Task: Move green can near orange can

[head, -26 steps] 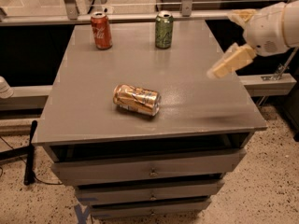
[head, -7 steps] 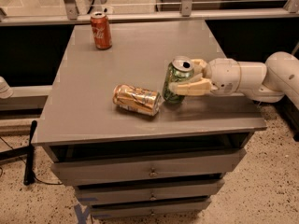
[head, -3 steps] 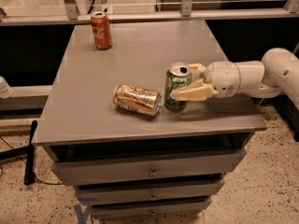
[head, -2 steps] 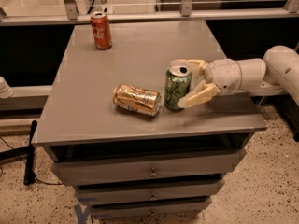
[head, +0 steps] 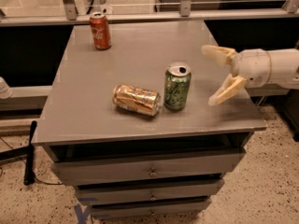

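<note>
- The cream two-finger gripper [head: 210, 75] hangs over the right edge of the grey metal cabinet top [head: 131, 55], spread wide and holding nothing.
- The silver-topped green soda can [head: 177, 87] stands upright to its left, apart from it.
- The shiny orange-gold can [head: 136, 99] lies on its side farther left, just beside the green one.

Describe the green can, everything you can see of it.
The green can looks like a metal soda can, with a silver top and pale swirly lettering on its side. It stands upright on the grey table, towards the front edge, just right of the orange can, which lies on its side. Whether the two touch is unclear. The gripper is open to the right of the green can, apart from it. Nothing holds the green can.
</note>
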